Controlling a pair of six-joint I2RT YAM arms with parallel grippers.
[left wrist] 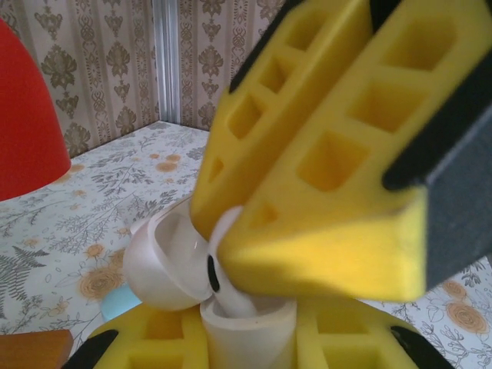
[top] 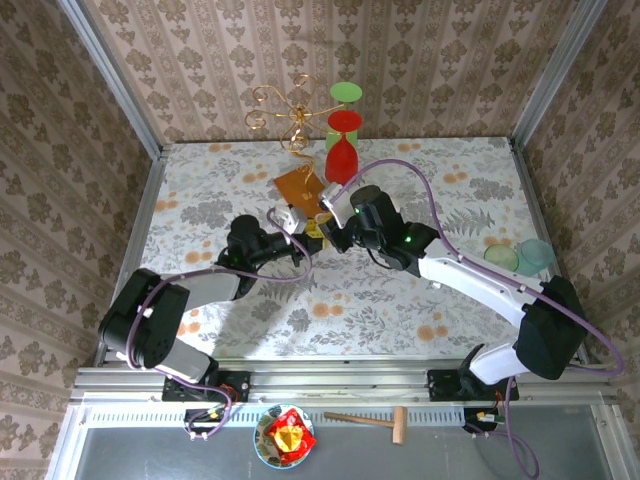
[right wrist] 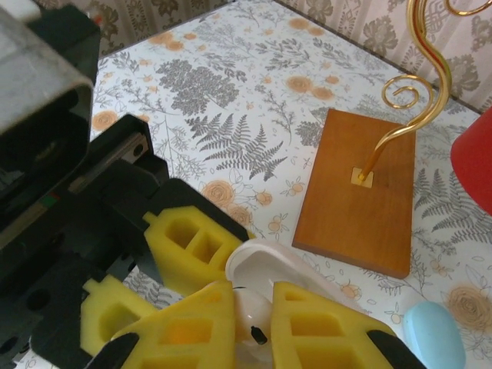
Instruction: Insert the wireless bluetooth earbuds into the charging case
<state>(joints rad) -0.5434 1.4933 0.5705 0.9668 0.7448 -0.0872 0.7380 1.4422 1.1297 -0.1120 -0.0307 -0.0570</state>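
Floral cloth covers the table, and the two arms meet at its middle. The left gripper (top: 290, 222) is clamped on the white charging case (left wrist: 246, 330), whose lid (left wrist: 165, 261) is hinged open. The right gripper (right wrist: 250, 323) pinches a white earbud (left wrist: 229, 288) in a narrow grip, its stem at the case's mouth. The insertion should go best with the case held steady, the stem lined up square to its well, and a gentle press before release. Just beyond stand a wooden base (right wrist: 357, 196) and a red goblet (top: 343, 150).
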